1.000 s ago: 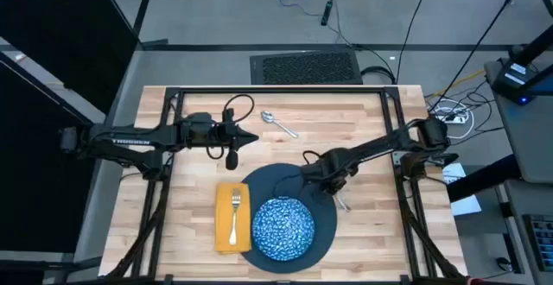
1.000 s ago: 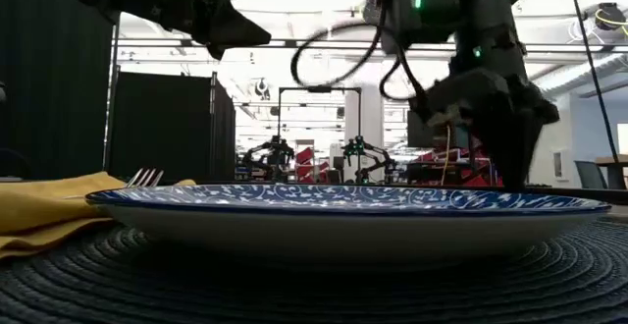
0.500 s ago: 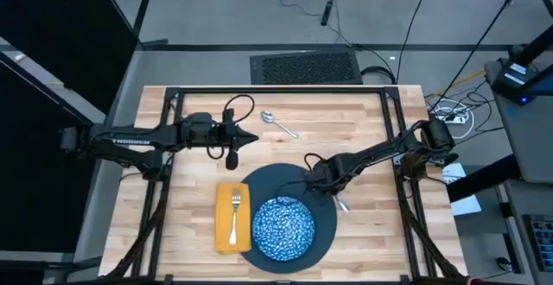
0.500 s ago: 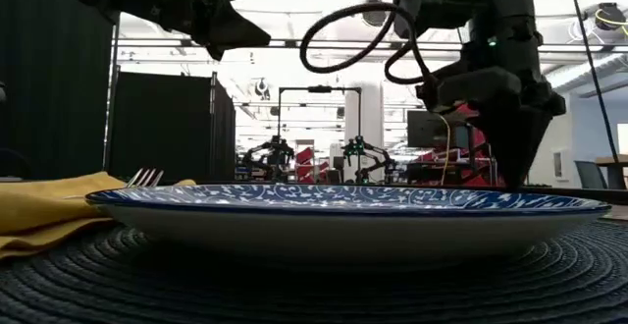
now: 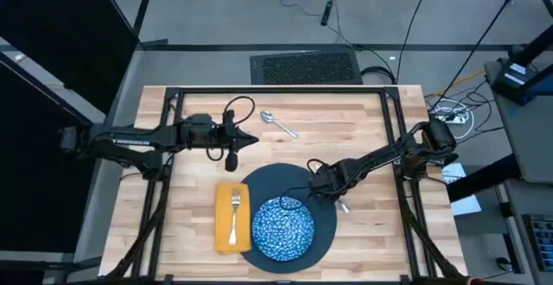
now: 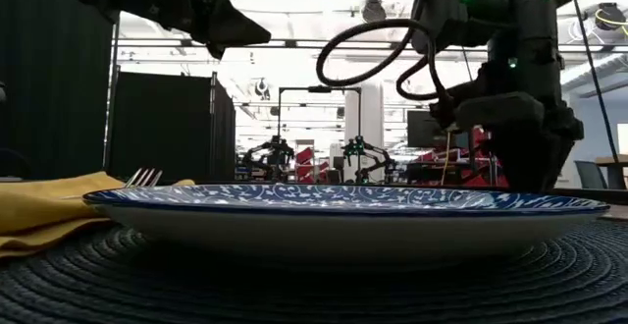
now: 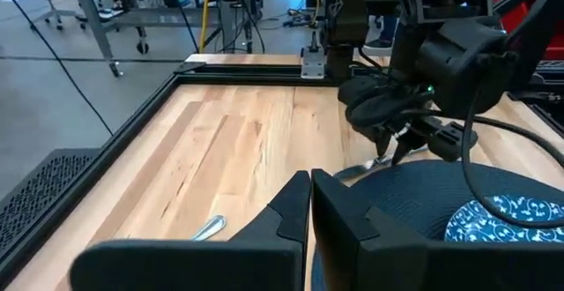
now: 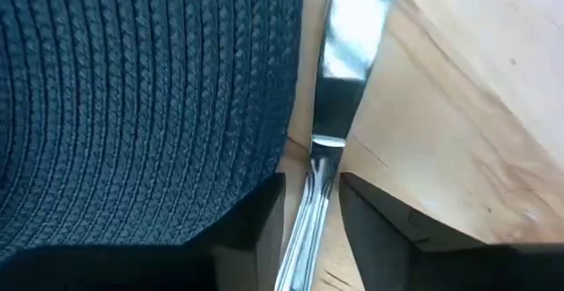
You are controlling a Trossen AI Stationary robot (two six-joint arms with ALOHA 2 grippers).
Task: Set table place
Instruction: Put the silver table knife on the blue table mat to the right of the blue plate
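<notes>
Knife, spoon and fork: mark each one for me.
knife [image 8: 330, 106]: right wrist view, on the blade just above the handle.
spoon [image 5: 278, 125]: high view, on the handle near the bowl end.
fork [image 5: 235, 214]: high view, mid-handle, on the napkin.

Knife [image 8: 339, 106]: blade tip cut off by frame edge; handle end hidden between right fingers [image 8: 256, 225]. Spoon [image 7: 204, 229]: partly hidden behind left fingers [image 7: 291, 220]. Fork [image 6: 145, 177]: only tines visible.

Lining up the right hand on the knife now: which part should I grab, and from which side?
Take the knife by its handle, just below the blade, from straight above. It lies flat on the table, close along the edge of the mat, so put one finger on the mat side, one on bare wood. The right hand straddles it so.
</notes>
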